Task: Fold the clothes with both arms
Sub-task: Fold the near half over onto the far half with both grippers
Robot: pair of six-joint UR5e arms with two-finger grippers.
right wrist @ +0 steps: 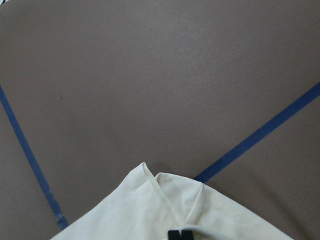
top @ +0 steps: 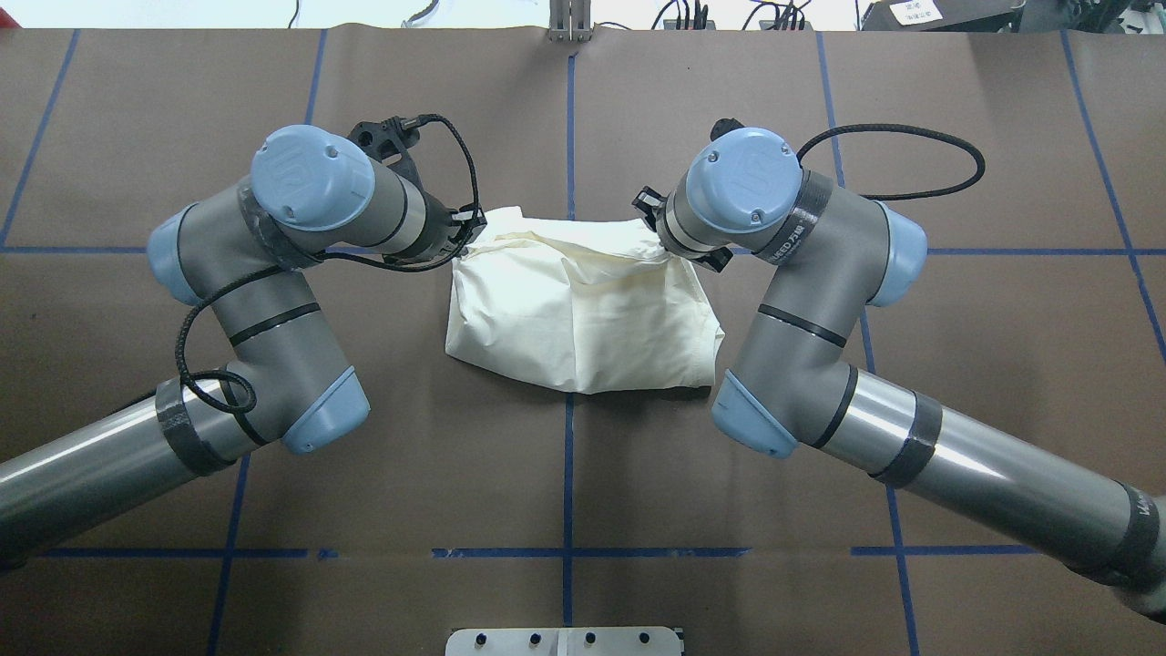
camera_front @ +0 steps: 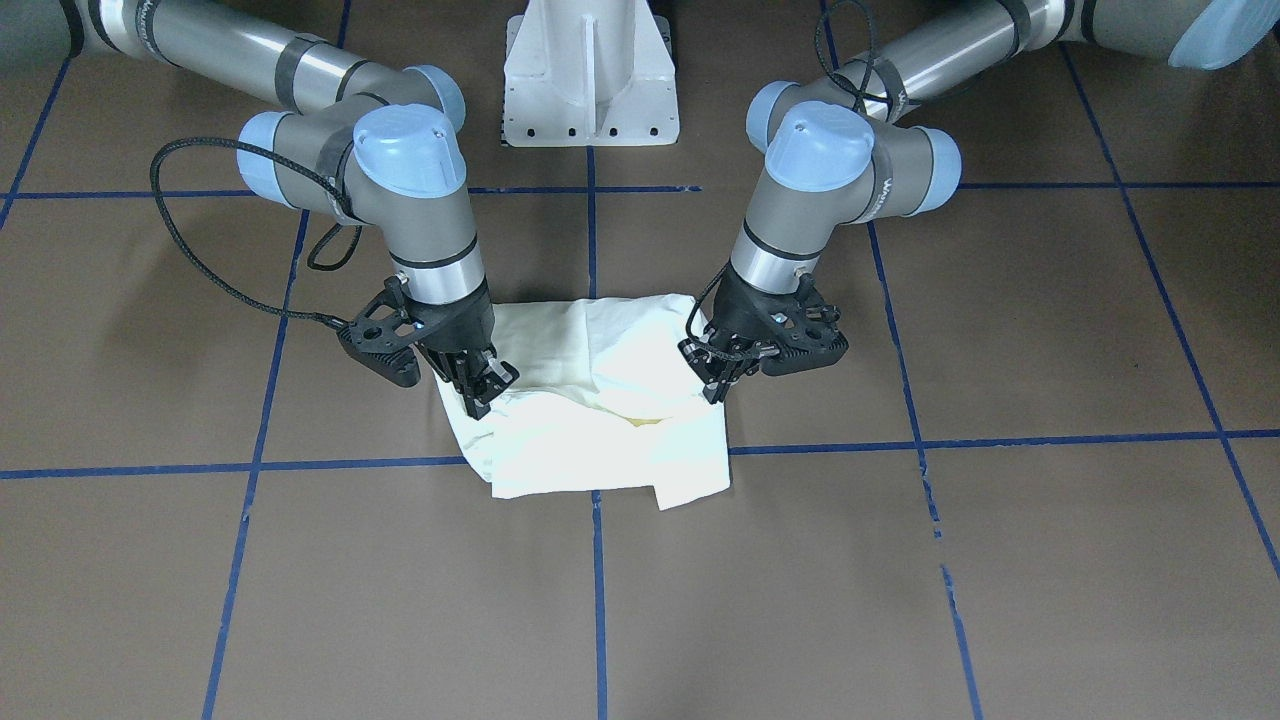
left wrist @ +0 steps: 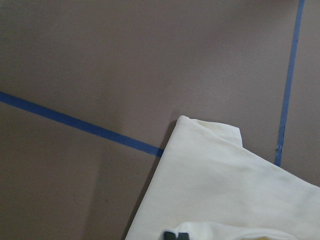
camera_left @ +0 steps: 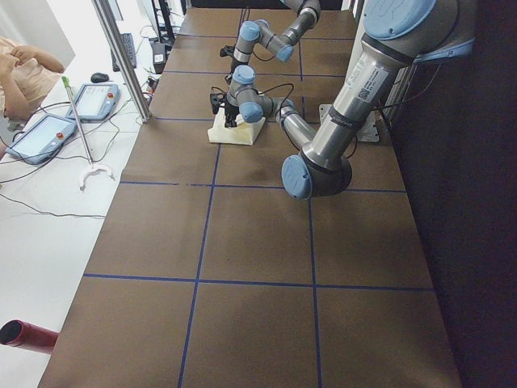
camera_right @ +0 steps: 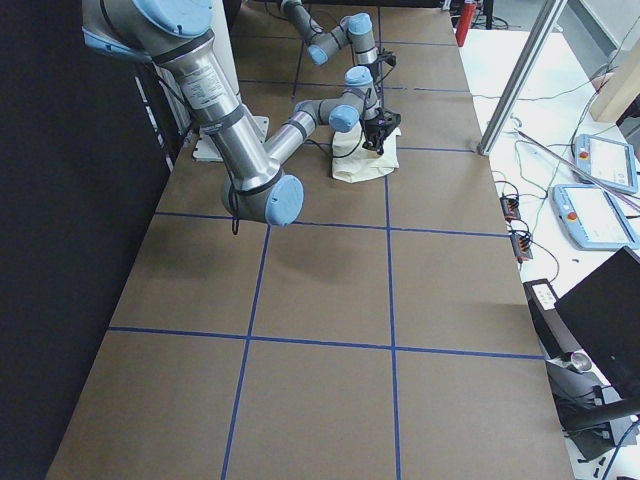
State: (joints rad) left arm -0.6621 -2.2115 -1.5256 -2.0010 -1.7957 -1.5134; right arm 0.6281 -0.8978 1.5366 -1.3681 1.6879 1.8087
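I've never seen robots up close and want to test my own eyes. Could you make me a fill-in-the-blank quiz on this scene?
1. The T-shirt lies partly folded on a brown table crossed by ___ tape lines.
2. Its visible side is plain ___, only a bit of yellow print showing in the fold.
3. Counting the left gripper and right gripper, ___ grippers pinch it.
Missing words: blue; cream; two.

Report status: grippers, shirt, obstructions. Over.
Left gripper shut on shirt edge. Right gripper likewise. Shirt partly folded, plain side up. Nothing else near it.
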